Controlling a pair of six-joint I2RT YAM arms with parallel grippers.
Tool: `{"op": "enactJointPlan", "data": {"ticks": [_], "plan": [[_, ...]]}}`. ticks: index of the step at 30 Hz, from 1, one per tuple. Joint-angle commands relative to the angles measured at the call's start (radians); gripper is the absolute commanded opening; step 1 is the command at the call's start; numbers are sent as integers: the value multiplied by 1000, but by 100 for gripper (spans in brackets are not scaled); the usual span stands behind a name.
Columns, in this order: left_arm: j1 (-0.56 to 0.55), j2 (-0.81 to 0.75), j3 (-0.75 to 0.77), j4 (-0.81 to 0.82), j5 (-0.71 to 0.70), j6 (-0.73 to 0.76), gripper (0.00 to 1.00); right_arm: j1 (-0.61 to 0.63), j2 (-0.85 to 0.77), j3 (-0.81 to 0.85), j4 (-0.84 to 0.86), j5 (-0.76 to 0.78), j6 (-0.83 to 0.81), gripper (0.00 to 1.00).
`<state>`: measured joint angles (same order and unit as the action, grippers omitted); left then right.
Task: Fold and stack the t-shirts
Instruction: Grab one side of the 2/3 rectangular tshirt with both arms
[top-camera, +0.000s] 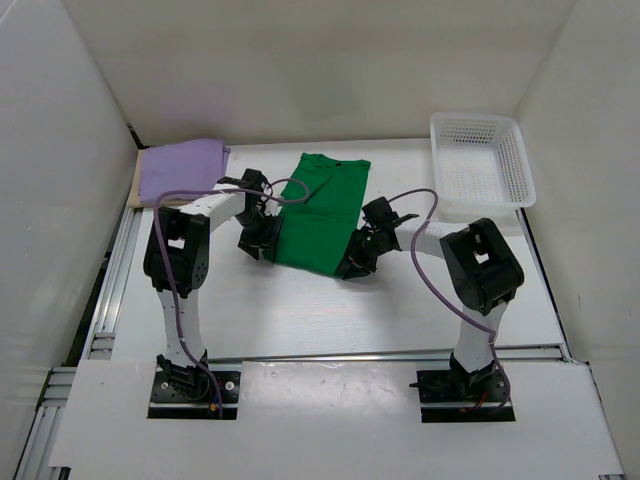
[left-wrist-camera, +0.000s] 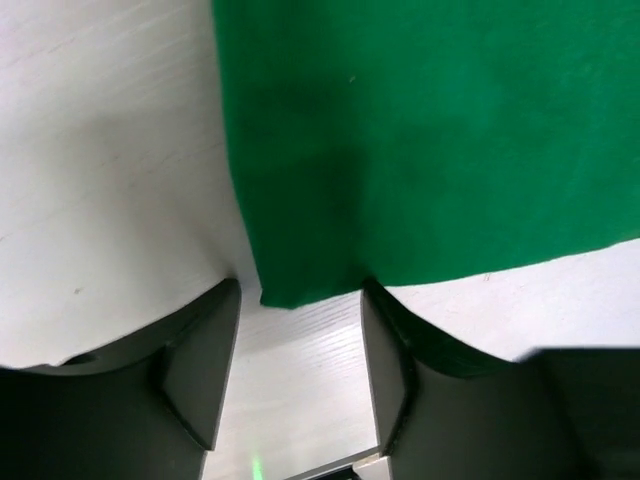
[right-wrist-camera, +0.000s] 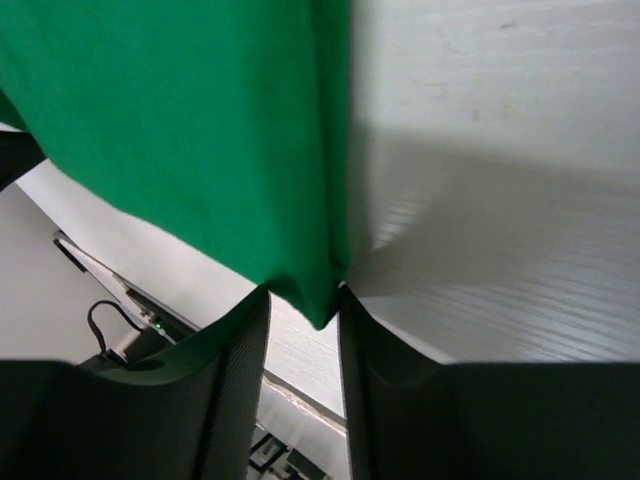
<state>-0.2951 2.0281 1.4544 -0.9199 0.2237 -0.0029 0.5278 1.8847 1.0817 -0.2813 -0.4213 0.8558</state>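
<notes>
A bright green t-shirt lies folded flat in the middle of the table. My left gripper is at its near-left corner and my right gripper at its near-right corner. In the left wrist view the green t-shirt has its corner just between the tips of the left gripper, whose jaws stand wide apart. In the right wrist view the green t-shirt hangs a bunched corner into the narrower gap of the right gripper. A folded light purple t-shirt lies at the far left on a tan t-shirt.
A white lattice basket stands at the far right corner. White walls close in the table on the left, back and right. Both arms' cables loop above the table near the green shirt.
</notes>
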Motion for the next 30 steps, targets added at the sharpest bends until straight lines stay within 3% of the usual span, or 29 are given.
{"op": "enactJointPlan", "data": {"ticks": [1,6,7,8,9,14,18,30], "plan": [[1,20,37,21,65,3,61,-9,21,-12,14,-11,17,35],[1,38,46,12,86,3,37,-18,30,-3,14,-11,17,7],[1,38,55,12,86,3,21,-18,30,-3,14,-11,17,4],[10,38,55,12,86,3,13,-18,30,-3,14,-11,17,2],[10,38,55,12,86,3,10,-28,21,-3,14,-11,17,0],[10,-32,-21,12,77,3,10,-28,-50,-12,-16,7,-41,0],[-9,-167,-143,-20,-10,3,10,-16,-159,-63,-100,38,-116,0],[-245,-572,-299,-451,-208,3,10,129,-709,-286,-366,121,-153,0]]}}
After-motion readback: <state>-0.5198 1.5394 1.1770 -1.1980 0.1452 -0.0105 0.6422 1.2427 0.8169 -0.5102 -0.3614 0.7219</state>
